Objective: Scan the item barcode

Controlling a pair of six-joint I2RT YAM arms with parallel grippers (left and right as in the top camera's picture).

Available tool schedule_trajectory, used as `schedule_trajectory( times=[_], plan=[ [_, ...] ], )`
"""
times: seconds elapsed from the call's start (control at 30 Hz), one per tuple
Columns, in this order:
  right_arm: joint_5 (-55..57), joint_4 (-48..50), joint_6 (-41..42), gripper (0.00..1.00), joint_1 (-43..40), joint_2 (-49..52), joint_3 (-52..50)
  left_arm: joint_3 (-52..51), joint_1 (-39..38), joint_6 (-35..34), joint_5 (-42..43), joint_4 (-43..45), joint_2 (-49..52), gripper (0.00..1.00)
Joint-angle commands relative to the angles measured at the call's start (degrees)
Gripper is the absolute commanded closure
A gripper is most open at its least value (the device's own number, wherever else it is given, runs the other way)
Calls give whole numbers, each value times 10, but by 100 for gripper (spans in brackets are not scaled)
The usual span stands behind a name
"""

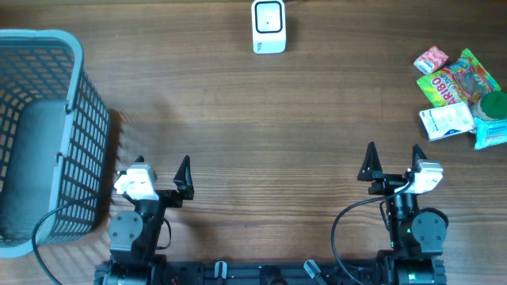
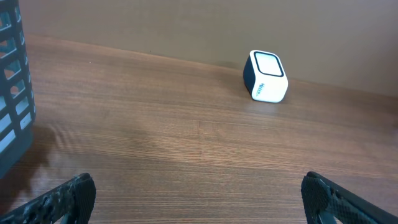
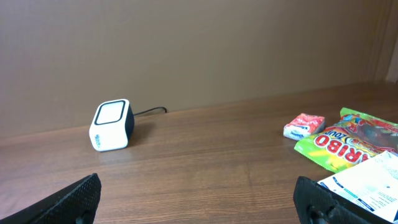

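Observation:
A white and dark barcode scanner (image 1: 268,26) stands at the table's far edge, also in the left wrist view (image 2: 266,76) and the right wrist view (image 3: 112,125). Several snack items lie at the far right: a green-yellow Haribo bag (image 1: 457,78) (image 3: 351,140), a small pink packet (image 1: 431,59) (image 3: 304,126), a white packet (image 1: 447,121) (image 3: 373,183) and a teal packet (image 1: 492,119). My left gripper (image 1: 162,171) (image 2: 199,198) is open near the front left, nothing between its fingers. My right gripper (image 1: 391,161) (image 3: 198,198) is open near the front right, close to the items.
A large grey-blue mesh basket (image 1: 75,119) (image 2: 12,93) stands at the left edge, close beside the left arm. The scanner's cable (image 3: 149,112) runs off behind it.

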Motion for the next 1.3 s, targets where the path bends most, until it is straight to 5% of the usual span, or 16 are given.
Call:
schedule_trajectory(
  times=[0.0,0.57,0.73,1.17,1.27],
  plan=[
    [8,2,-7,0,-2,-3,0,-2,4,-5,5,1,-3,0],
    [8,2,-7,0,-2,-3,0,-23,11,-3,-61,60,-4,0],
    [8,2,-7,0,-2,-3,0,-27,11,65,-6,67,-6,0],
    [8,2,-7,0,-2,-3,0,-27,11,55,-9,69,-6,0],
    [27,5,-91,0,-2,-3,0,-27,11,55,-9,69,-6,0]
  ],
)
